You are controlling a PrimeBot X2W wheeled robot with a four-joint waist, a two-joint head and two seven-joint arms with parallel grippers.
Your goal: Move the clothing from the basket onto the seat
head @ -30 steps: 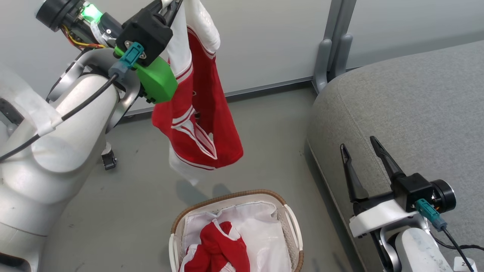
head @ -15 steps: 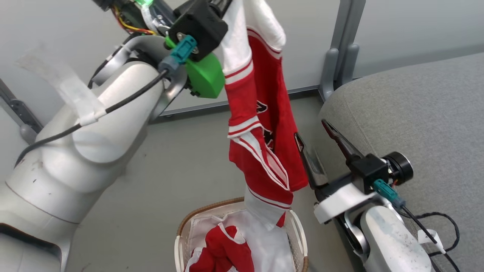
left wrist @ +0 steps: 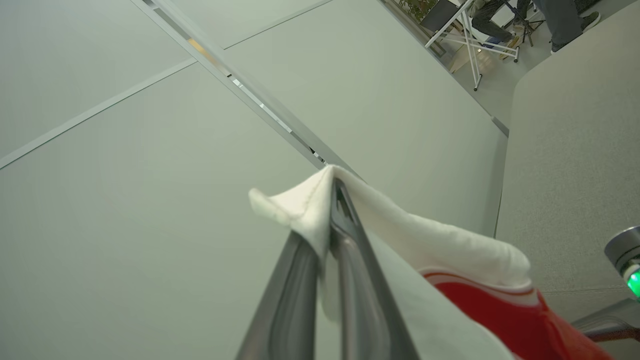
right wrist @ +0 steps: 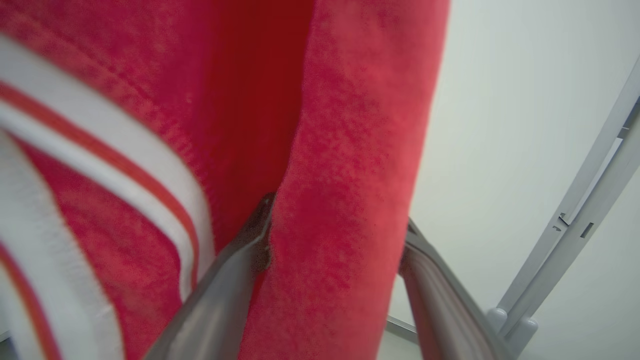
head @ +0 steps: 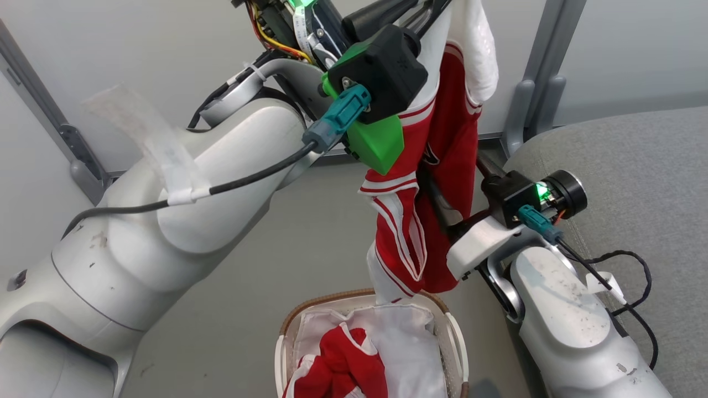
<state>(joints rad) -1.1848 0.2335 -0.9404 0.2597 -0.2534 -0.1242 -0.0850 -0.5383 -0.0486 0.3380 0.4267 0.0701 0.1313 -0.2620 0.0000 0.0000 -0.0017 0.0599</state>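
Observation:
My left gripper (head: 440, 5) (left wrist: 332, 182) is raised high and shut on the white trim of a red clothing piece (head: 459, 132) (left wrist: 500, 320) with white stripes, which hangs down to the basket's rim. My right gripper (head: 451, 168) (right wrist: 335, 225) is open, its two fingers (right wrist: 235, 265) either side of a hanging red fold (right wrist: 340, 150). Below stands the white basket (head: 310, 312) with a brown rim. It holds a second red clothing piece (head: 348, 359) on a white liner (head: 409, 342). The grey seat (head: 636, 160) (left wrist: 575, 150) lies to the right.
A grey partition wall with a metal post (head: 531, 99) stands behind the arms. My left arm's pale forearm (head: 210, 210) crosses the left of the head view. A black cable (head: 625, 265) loops from my right arm. Far off, a stand (left wrist: 475, 30) and a person's legs show.
The head view has turned left. My right gripper has left the seat's edge and closed in on the hanging clothing, its open fingers now around a fold. The left gripper keeps its hold.

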